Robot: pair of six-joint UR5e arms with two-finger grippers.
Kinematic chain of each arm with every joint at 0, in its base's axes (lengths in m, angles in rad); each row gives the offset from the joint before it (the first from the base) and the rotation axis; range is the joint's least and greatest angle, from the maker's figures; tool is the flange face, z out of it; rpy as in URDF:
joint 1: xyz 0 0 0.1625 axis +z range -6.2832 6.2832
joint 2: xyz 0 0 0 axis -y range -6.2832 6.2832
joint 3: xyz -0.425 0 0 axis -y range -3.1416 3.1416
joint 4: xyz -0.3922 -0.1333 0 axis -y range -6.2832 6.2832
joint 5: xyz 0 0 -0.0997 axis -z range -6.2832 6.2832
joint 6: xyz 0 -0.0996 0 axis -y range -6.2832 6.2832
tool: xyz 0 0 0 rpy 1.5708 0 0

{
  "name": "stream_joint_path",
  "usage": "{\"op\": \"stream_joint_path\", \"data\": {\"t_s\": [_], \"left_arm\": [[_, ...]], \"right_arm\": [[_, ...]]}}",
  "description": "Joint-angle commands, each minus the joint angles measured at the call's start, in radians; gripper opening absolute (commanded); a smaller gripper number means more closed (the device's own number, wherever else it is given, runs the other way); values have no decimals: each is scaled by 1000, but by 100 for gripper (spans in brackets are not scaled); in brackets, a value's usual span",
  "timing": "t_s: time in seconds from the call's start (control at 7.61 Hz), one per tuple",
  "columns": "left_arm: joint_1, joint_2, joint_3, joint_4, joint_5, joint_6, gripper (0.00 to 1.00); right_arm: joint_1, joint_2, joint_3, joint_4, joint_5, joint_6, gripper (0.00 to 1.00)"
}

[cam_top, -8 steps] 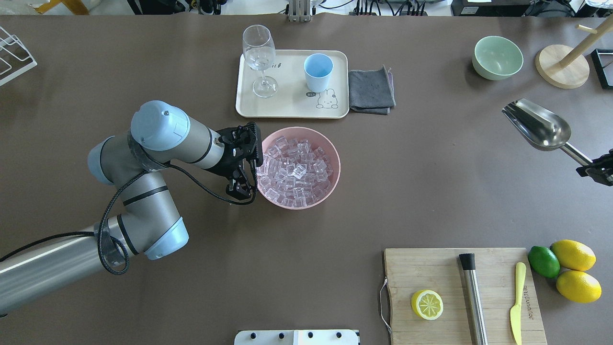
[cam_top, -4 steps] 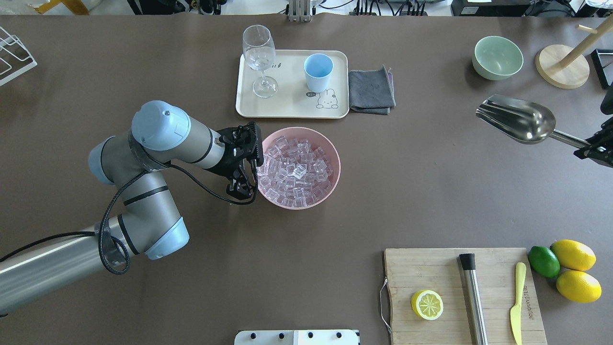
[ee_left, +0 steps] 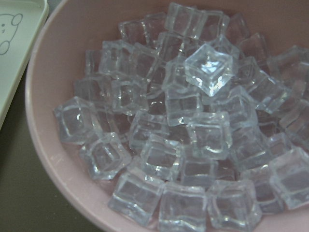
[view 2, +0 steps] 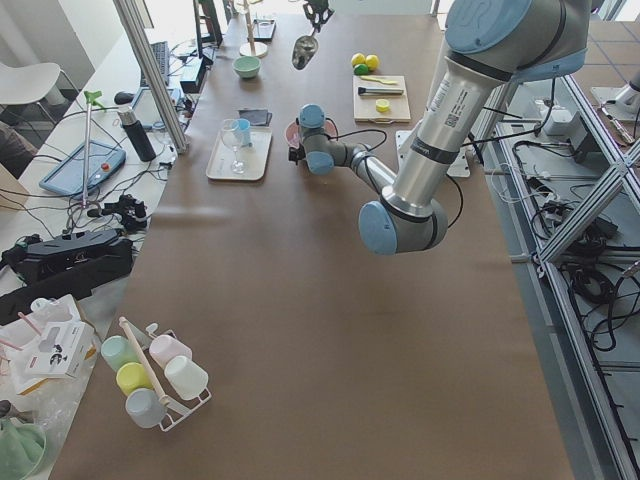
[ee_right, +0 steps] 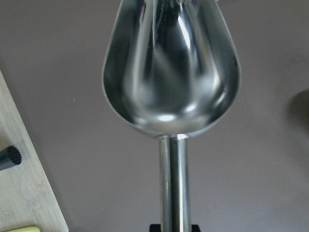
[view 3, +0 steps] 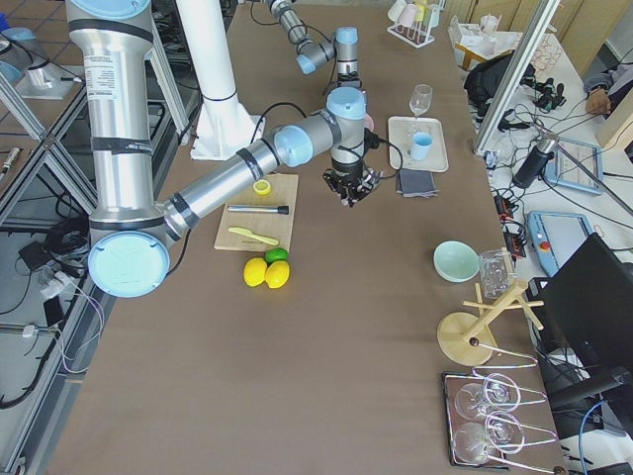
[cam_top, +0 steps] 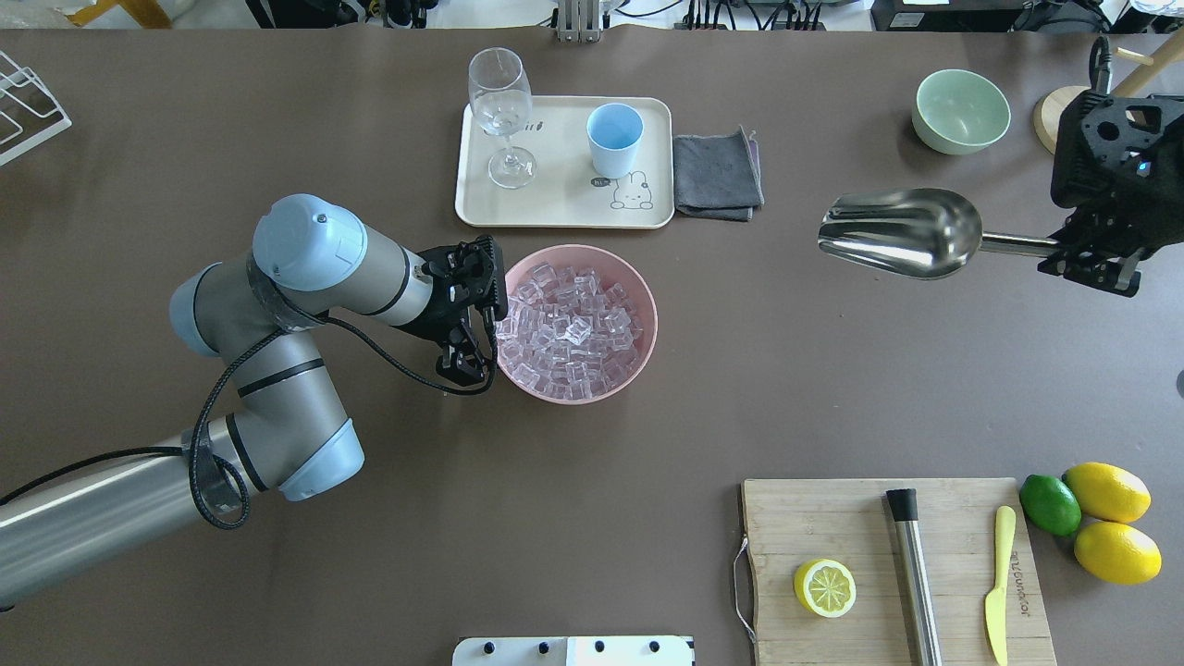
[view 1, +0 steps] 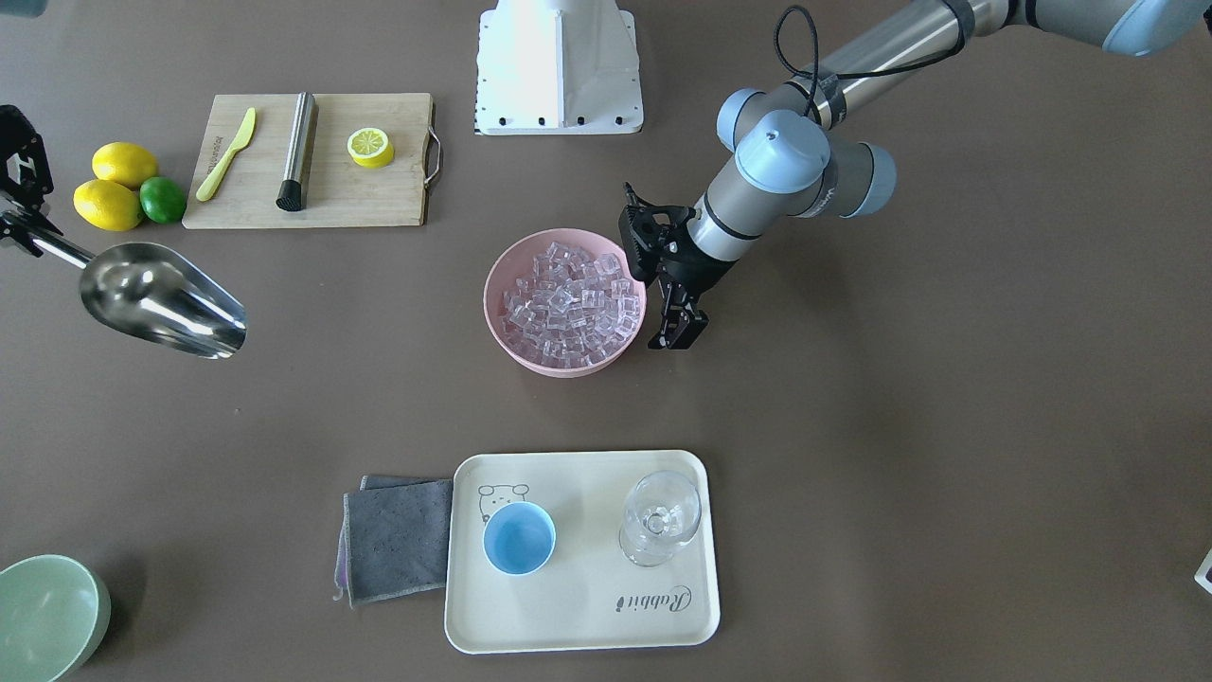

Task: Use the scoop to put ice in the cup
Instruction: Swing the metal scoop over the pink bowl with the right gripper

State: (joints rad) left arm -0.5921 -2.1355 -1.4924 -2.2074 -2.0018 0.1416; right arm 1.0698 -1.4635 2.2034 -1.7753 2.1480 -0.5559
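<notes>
Steel scoop (cam_top: 902,231), empty, is held level at right of the overhead frame, handle clamped in the right gripper (cam_top: 1073,257); ice (cam_top: 569,333) fills the pink bowl (cam_top: 652,319) at centre, cup (cam_top: 614,139) stands on the tray (cam_top: 564,208) above it, left gripper (cam_top: 467,356) just beside the bowl's left rim, jaws open

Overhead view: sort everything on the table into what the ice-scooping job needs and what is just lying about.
For the job: scoop in the right gripper; ice in the pink bowl; cup on the tray.

Lying about: wine glass, grey cloth, green bowl, cutting board with lemon half, steel cylinder and yellow knife, two lemons, lime.
</notes>
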Motion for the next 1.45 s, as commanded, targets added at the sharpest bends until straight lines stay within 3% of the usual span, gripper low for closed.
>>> {"op": "stream_joint_path", "data": {"t_s": [0.0, 0.39, 0.79, 1.05, 1.31], "left_arm": [[0, 3, -2, -1, 0, -2, 98], [0, 5, -2, -2, 0, -2, 98], [0, 5, -2, -2, 0, -2, 98], [0, 6, -2, -2, 0, -2, 98], [-2, 6, -3, -2, 0, -4, 98]], "right_arm": [[-103, 113, 44, -167, -111, -27, 0], [-200, 253, 77, -416, -207, -21, 0], [-261, 350, 61, -510, -247, 48, 0], [-284, 463, -28, -512, -254, 44, 0], [-342, 617, -121, -637, -322, 42, 0]]}}
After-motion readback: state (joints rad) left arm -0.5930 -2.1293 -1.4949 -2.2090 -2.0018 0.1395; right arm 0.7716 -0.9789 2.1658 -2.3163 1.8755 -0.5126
